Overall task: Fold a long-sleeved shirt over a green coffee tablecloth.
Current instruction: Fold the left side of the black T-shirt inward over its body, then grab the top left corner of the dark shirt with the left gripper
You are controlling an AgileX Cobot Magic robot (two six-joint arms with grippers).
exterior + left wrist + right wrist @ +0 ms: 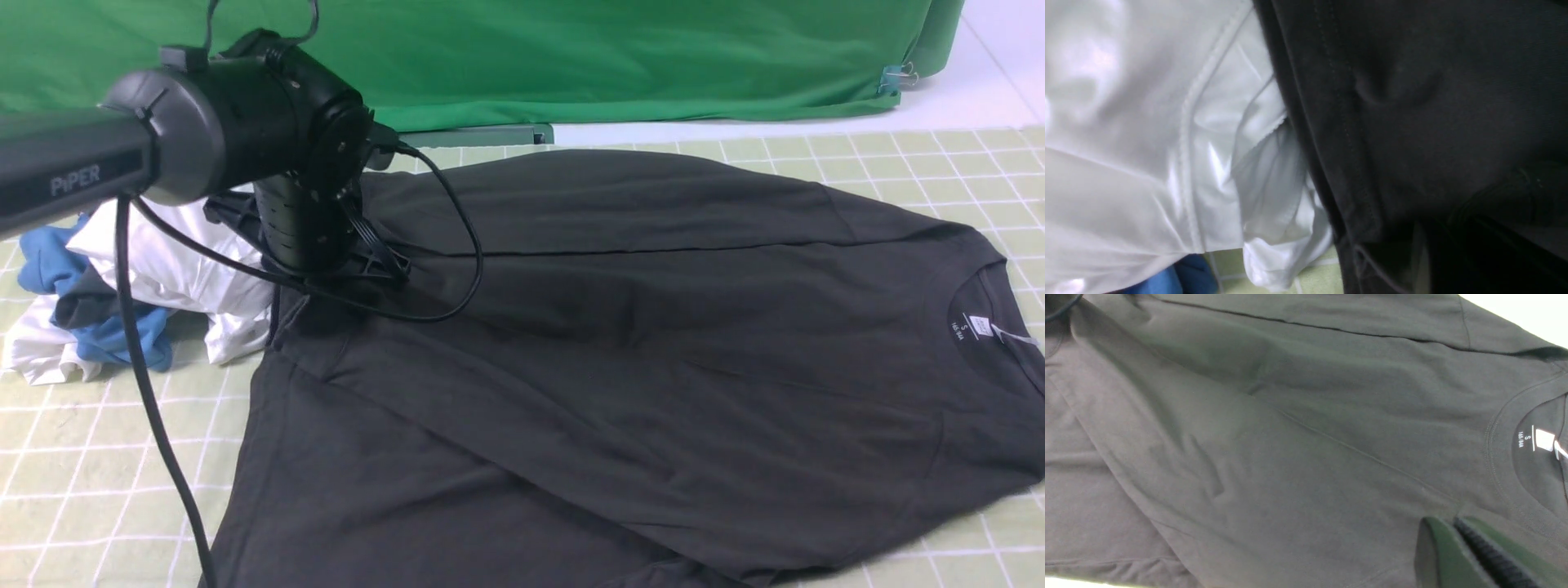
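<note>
1. The pale green checked tablecloth (898, 163) is lying flat across the whole work area. A plain green backdrop (571, 49) is hanging behind it.
2. The black long-sleeved shirt (653, 343) is lying spread on the tablecloth, collar toward the robot's right and hem toward its left. It is running off the near edge of the front view. The sleeves appear to be lying folded in across the body, with a long crease running along the far side.
   - Handling, as a judgement: soft, light, limp cotton that will be sagging and dragging when lifted rather than slipping.
   - Best hold looks like an edge pinch at a hem corner or shoulder seam, taking every layer.
3. The left arm (245, 122) is reaching in over the far hem corner with the wrist pointing down. Its cable (465, 245) is looping over the cloth.
4. A pile of white and blue clothes (122, 278) is sitting against the hem there, so a white piece could get caught in the pinch.
5. The left fingers (377, 263) are sitting low at the hem, mostly hidden by the wrist. They are nearly closed, but I cannot tell whether they are gripping.
6. The right fingers (1437, 555) are hovering over the shirt near the collar, pressed together and holding nothing.
7. The white neck label (1543, 439) is showing inside the collar.
</note>
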